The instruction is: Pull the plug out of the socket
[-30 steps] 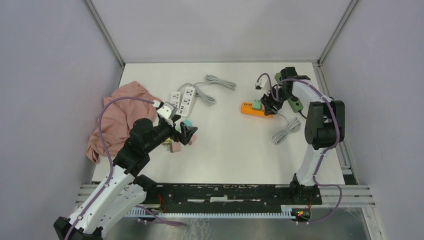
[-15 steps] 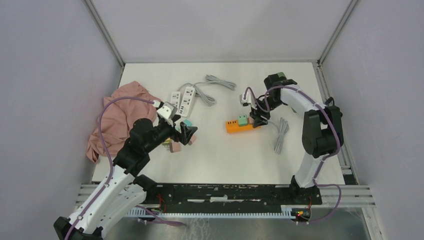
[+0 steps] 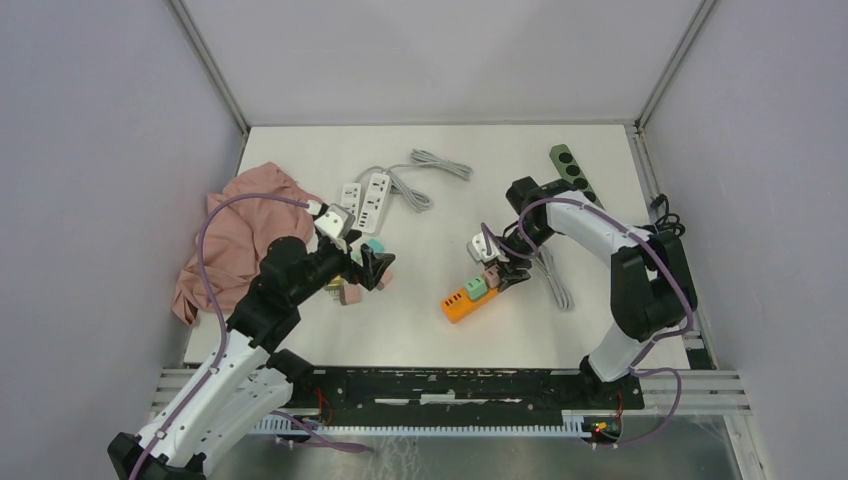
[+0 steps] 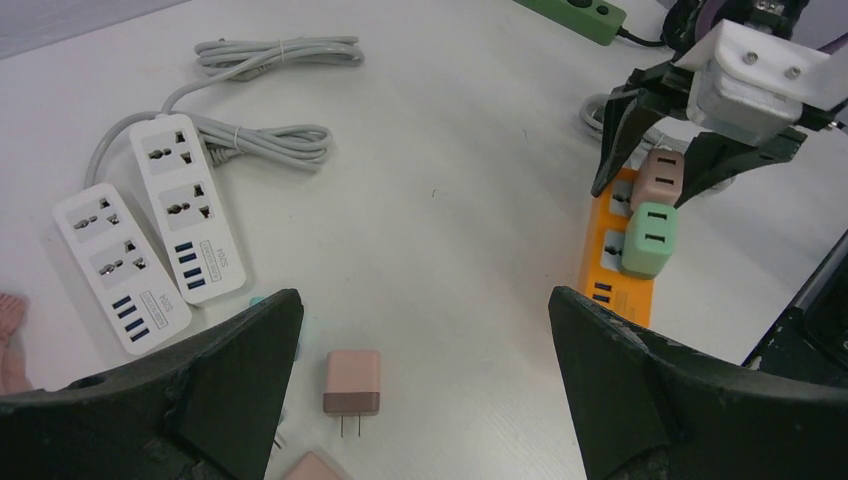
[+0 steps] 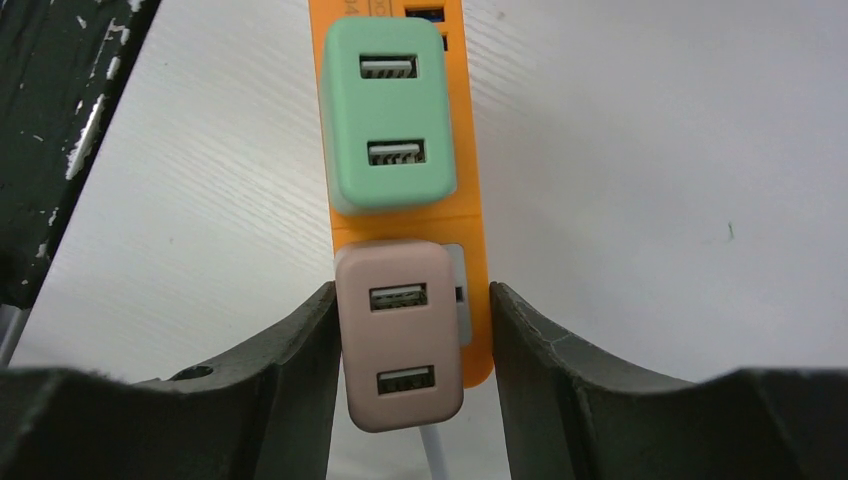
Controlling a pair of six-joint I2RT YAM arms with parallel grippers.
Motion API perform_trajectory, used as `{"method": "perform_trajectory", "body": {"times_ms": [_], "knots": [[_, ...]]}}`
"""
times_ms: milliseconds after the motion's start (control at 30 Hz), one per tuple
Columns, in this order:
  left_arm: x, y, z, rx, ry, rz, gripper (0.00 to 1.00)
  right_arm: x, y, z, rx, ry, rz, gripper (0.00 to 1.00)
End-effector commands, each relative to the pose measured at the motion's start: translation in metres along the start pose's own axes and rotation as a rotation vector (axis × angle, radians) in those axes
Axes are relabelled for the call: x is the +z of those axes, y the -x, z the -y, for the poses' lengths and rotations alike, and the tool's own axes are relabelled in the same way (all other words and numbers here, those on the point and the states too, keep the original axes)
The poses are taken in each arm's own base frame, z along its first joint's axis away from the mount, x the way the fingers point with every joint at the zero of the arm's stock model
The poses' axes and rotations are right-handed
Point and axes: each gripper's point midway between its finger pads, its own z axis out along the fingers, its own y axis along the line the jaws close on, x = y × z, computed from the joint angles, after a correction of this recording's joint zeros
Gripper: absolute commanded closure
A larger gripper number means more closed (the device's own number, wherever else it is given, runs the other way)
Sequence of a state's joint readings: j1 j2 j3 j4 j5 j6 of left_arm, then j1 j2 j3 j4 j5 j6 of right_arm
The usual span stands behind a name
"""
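Two plugs, the pink plug (image 5: 398,335) and the green plug (image 5: 388,115), sat unpulled in the strip (image 5: 400,228) that the right gripper (image 5: 412,300) clasped; the left gripper (image 4: 425,305) gaped empty.

Bright even light from above, soft short shadows on surface (image 3: 420,340), pink plug (image 5: 400,335) sharp, wrist-view edges w/ slight distortion

No legible text; small print on white power strips (image 4: 185,225) too blurred to read
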State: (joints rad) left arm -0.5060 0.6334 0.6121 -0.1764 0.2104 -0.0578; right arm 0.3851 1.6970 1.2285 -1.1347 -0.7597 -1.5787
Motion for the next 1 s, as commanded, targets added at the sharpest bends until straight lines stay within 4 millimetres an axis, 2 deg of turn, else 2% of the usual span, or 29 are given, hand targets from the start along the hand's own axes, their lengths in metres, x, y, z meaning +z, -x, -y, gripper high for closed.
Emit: {"method": "perform_trajectory", "body": {"times_ms": [0, 200, 467, 567, 733, 967], "knots": [[0.001, 0.010, -0.006, 0.063, 0.019, 0.043, 0.01, 0.005, 0.018, -0.019, -0.118, 0.038, 0.005, 0.90], [0.002, 0.009, -0.006, 0.062, 0.018, 0.038, 0.01, 0.019, 0.017, -0.040, -0.210, 0.078, -0.016, 0.84], [0.003, 0.008, -0.007, 0.061, 0.021, 0.035, 0.01, 0.036, 0.003, -0.041, -0.212, 0.117, -0.084, 0.81], [0.003, 0.008, -0.007, 0.061, 0.021, 0.034, 0.01, 0.041, -0.001, -0.040, -0.211, 0.121, -0.100, 0.72], [0.003, 0.009, -0.007, 0.061, 0.020, 0.037, 0.01, 0.041, -0.005, -0.039, -0.205, 0.113, -0.126, 0.51], [0.003, 0.007, -0.007, 0.061, 0.019, 0.032, 0.01, 0.038, -0.004, -0.038, -0.211, 0.107, -0.136, 0.36]]}}
